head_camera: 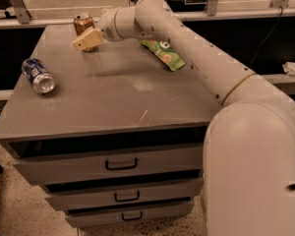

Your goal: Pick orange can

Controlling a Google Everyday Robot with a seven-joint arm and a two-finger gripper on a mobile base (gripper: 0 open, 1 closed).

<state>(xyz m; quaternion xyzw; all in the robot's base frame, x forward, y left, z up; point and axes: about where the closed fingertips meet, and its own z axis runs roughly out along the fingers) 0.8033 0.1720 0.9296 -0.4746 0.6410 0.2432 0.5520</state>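
The orange can [82,23] stands upright near the far left edge of the grey table top [123,95]; its silver rim and upper body show. My gripper [86,39], with tan fingers, hangs right in front of the can and covers its lower part. Whether it touches the can I cannot tell. The white arm reaches in from the right across the table.
A blue-and-silver can [38,75] lies on its side at the table's left edge. A green snack bag [163,53] lies at the back right, partly under the arm. Drawers [120,163] with black handles sit below the top. A rail runs behind the table.
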